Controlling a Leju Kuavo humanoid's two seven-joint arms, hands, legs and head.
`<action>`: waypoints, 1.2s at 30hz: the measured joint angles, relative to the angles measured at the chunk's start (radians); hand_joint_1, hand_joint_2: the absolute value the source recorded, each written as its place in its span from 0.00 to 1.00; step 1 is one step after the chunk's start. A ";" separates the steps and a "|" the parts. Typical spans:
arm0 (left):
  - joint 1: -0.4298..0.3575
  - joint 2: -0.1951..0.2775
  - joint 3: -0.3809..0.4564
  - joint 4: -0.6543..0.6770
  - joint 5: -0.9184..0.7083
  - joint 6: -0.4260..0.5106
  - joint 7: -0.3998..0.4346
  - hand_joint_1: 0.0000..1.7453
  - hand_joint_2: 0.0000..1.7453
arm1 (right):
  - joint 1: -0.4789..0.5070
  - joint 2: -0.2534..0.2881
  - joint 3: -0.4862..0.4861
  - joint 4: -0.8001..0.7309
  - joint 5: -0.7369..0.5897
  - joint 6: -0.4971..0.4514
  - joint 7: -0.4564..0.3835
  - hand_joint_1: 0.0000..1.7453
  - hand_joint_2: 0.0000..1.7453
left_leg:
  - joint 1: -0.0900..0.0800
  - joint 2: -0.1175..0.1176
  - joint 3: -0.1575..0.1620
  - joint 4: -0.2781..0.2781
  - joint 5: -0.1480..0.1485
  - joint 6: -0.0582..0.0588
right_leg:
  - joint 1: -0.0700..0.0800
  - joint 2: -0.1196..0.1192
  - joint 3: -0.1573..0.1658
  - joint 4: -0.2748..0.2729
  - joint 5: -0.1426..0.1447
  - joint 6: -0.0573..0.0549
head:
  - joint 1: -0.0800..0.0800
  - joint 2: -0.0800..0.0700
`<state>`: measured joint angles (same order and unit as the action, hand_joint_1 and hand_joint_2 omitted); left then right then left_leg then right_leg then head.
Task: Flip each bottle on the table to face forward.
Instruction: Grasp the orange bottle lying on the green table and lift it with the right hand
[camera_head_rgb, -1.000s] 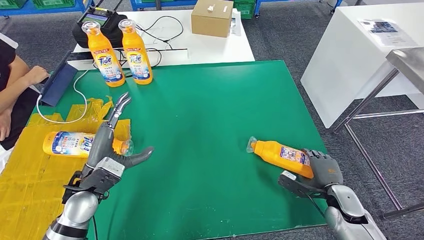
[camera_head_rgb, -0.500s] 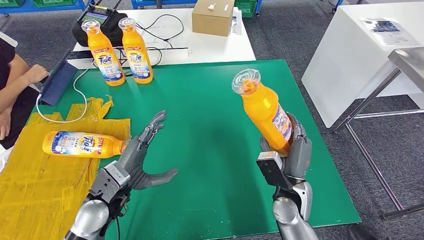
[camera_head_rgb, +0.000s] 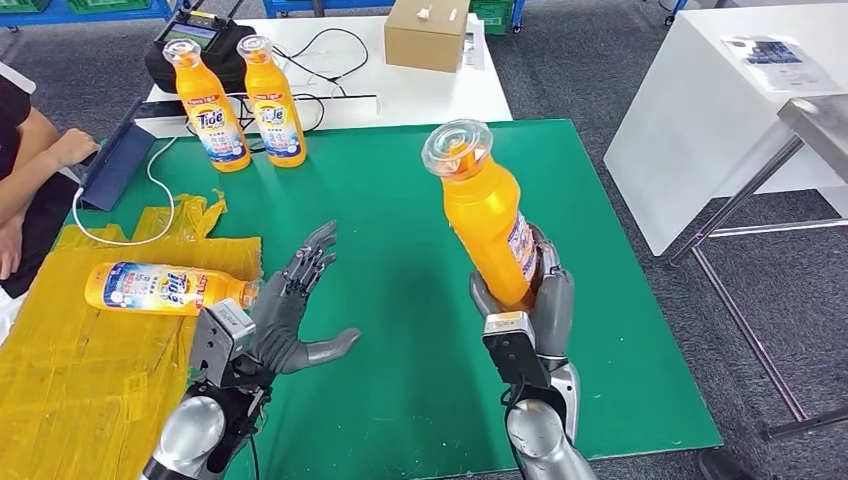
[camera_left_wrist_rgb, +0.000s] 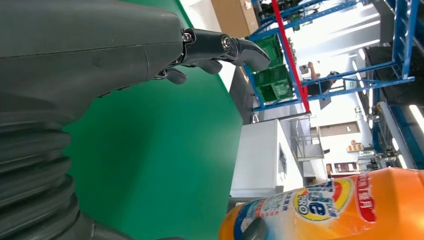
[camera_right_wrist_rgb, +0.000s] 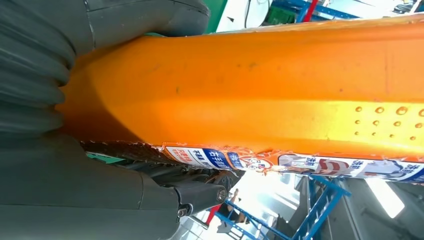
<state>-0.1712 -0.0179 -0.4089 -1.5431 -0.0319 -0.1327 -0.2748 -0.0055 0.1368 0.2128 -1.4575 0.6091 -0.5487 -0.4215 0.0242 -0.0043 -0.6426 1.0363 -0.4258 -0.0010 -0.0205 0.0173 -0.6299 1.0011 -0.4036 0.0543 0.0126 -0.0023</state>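
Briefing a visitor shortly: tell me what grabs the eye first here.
The orange bottle raised upright over the green mat, gripped low by the right robot hand. Then the left robot hand, fingers spread, holding nothing, beside a bottle lying on yellow plastic. Two Tide bottles stand at the mat's far left corner.

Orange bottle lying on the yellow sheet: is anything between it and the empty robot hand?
No. In the head view the left robot hand hovers right beside the lying orange bottle's cap.
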 joint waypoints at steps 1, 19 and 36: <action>0.000 0.000 0.000 0.001 0.001 0.000 0.000 0.00 1.00 | 0.000 0.001 0.003 0.000 -0.001 0.004 0.000 0.88 1.00 | 0.000 0.000 0.000 0.000 0.000 0.000 | 0.000 0.000 0.000 0.000 0.000 0.000 | 0.000 0.000; -0.045 -0.009 -0.001 0.034 0.092 0.004 0.002 0.00 1.00 | -0.078 0.026 0.272 0.266 0.061 0.114 -0.042 0.95 1.00 | 0.000 0.000 -0.001 0.000 0.000 0.000 | 0.000 0.000 -0.001 0.000 0.000 0.000 | 0.000 0.000; -0.044 -0.040 -0.004 0.072 0.105 0.049 -0.027 1.00 1.00 | -0.113 0.026 0.302 0.341 0.035 0.102 -0.030 0.99 1.00 | 0.000 0.000 -0.001 0.000 0.000 0.000 | 0.000 0.000 -0.002 0.000 0.000 0.000 | 0.000 0.000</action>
<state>-0.2153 -0.0580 -0.4131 -1.4708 0.0729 -0.0835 -0.3013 -0.1189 0.1627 0.5150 -1.1166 0.6438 -0.4465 -0.4513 0.0241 -0.0041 -0.6437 1.0363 -0.4257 -0.0011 -0.0207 0.0173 -0.6314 1.0012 -0.4036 0.0544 0.0126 -0.0023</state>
